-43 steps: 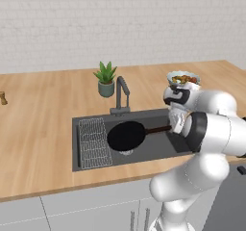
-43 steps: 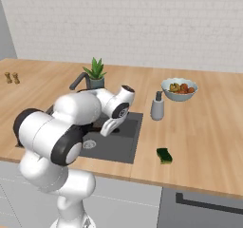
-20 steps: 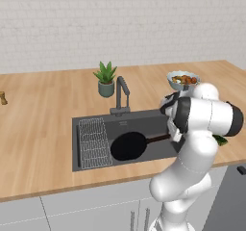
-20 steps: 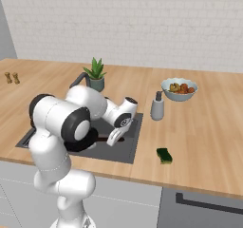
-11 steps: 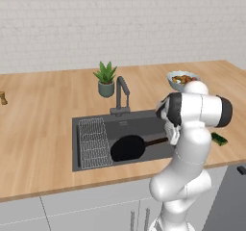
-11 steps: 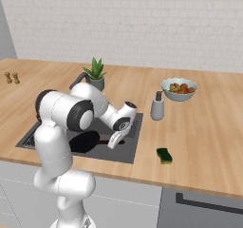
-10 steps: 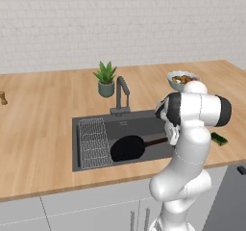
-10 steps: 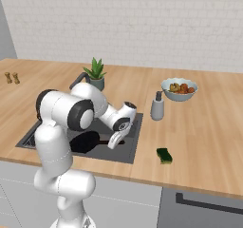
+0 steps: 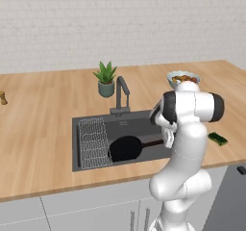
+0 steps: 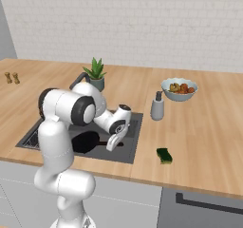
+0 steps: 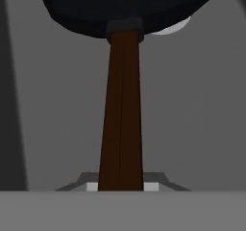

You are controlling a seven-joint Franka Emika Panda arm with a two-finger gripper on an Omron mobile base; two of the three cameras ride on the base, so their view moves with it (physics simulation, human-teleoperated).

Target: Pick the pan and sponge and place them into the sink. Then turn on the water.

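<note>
The black pan (image 9: pixel 126 148) lies low inside the dark grey sink (image 9: pixel 139 126), right of the wire rack (image 9: pixel 93 143). Its long dark handle (image 11: pixel 122 109) runs straight back between my fingertips, and my gripper (image 11: pixel 121 186) is shut on the handle's end. From the right, the pan (image 10: pixel 85 141) sits in the sink (image 10: pixel 136 127) with my gripper (image 10: pixel 113 145) just right of it, down in the basin. The steel drain (image 11: pixel 173 29) peeks out behind the pan (image 11: pixel 125 4). The yellow-green sponge (image 9: pixel 217 138) (image 10: pixel 164 156) lies on the counter right of the sink. No water runs from the tap (image 9: pixel 122 93).
A potted plant (image 9: pixel 105 78) stands behind the sink. To its right are a bowl of colourful food (image 10: pixel 179 89) and a grey soap dispenser (image 10: pixel 157 107). Two small shakers (image 10: pixel 12 77) stand at the counter's far left.
The pan has come down from above the basin to low inside it, still held by its handle. My elbow has swung upward. Over the last half second my arm and the held pan shift a little to the left.
</note>
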